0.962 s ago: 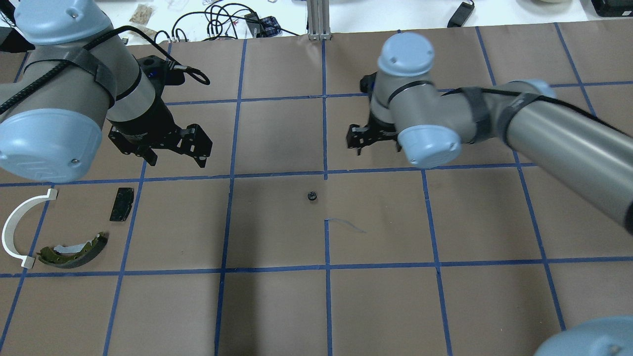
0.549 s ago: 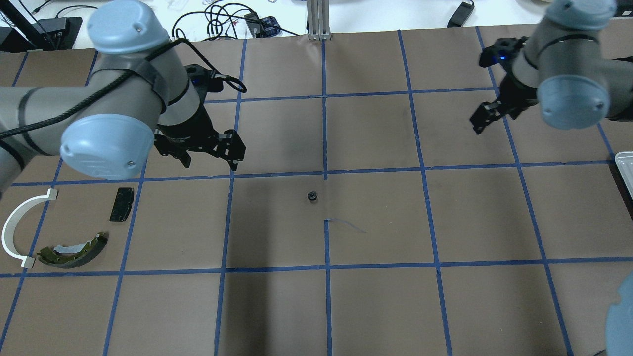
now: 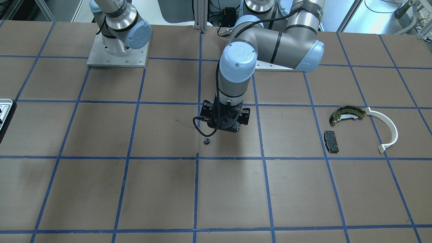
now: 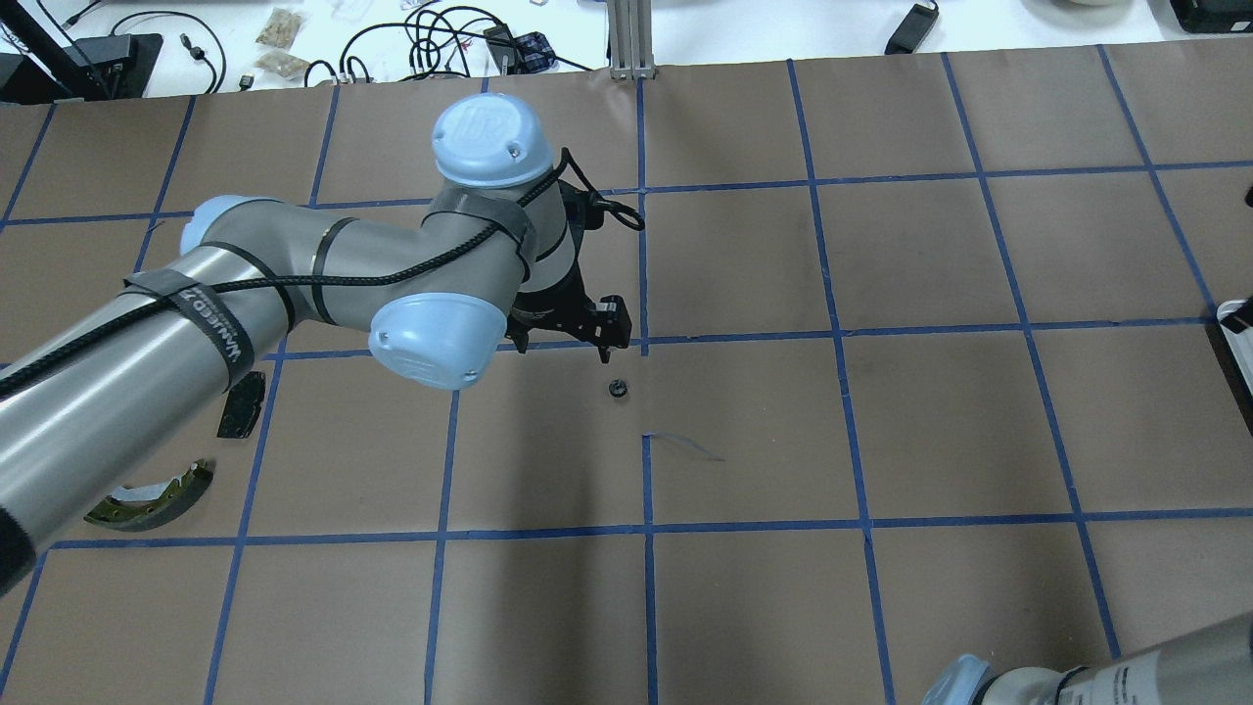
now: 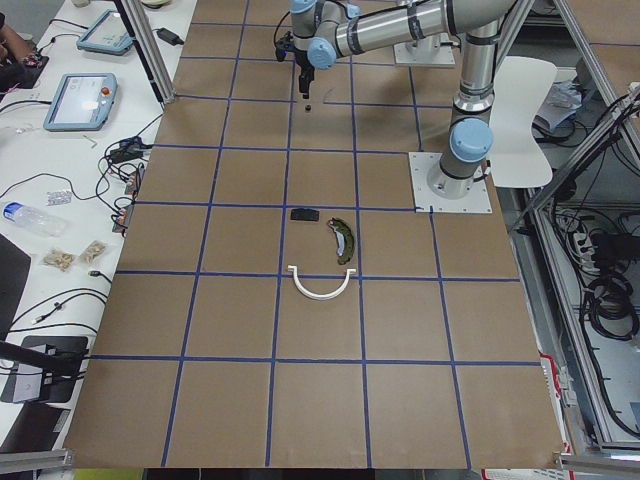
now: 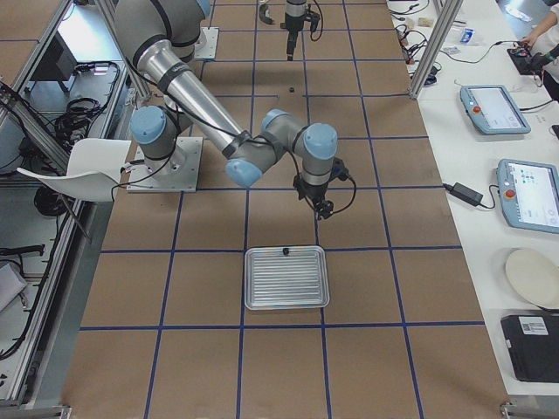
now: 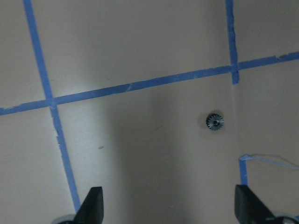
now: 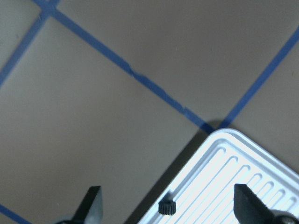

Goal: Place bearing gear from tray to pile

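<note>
A small black bearing gear lies on the brown table near its middle; it also shows in the left wrist view and the front view. My left gripper is open and empty, hovering just behind and left of it. My right gripper is open and empty above the corner of the white ribbed tray, where a second small gear sits. The pile lies at the left: an olive brake shoe, a white arc and a black pad.
The tray lies at the table's right end, its edge showing in the overhead view. The left arm hides the white arc from overhead. Cables and clutter sit beyond the table's far edge.
My left arm has swung right, from near the pile to just beside the gear at the table's middle. My right arm has pulled away to the right, mostly out of the overhead view.
</note>
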Robot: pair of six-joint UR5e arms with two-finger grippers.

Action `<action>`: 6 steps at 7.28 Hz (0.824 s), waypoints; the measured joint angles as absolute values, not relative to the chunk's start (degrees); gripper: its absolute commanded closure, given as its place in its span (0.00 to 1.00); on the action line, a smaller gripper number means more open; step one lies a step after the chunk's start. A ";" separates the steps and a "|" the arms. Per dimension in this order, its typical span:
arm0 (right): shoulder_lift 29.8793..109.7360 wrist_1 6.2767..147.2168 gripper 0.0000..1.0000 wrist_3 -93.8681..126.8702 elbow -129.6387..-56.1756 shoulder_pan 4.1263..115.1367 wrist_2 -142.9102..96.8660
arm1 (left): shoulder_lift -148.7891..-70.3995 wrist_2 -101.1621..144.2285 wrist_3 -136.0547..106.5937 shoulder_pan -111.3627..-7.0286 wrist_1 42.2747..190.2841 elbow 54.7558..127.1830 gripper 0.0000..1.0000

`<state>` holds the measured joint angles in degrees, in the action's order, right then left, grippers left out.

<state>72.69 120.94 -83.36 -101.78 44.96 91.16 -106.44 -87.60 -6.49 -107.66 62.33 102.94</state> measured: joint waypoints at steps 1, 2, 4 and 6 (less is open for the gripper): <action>70.82 122.51 0.00 -85.38 -101.81 41.02 91.11 | -108.94 -87.34 -7.24 -108.83 59.34 102.95 0.03; 68.62 124.41 0.05 -83.47 -101.87 38.81 90.89 | -111.11 -87.29 -7.73 -109.64 57.02 102.94 0.17; 66.24 125.66 0.11 -80.06 -102.77 37.52 90.67 | -114.32 -87.51 -7.71 -110.34 54.62 102.93 0.25; 66.05 125.56 0.28 -77.91 -104.84 37.39 90.60 | -116.13 -87.86 -7.41 -110.45 54.03 102.71 0.27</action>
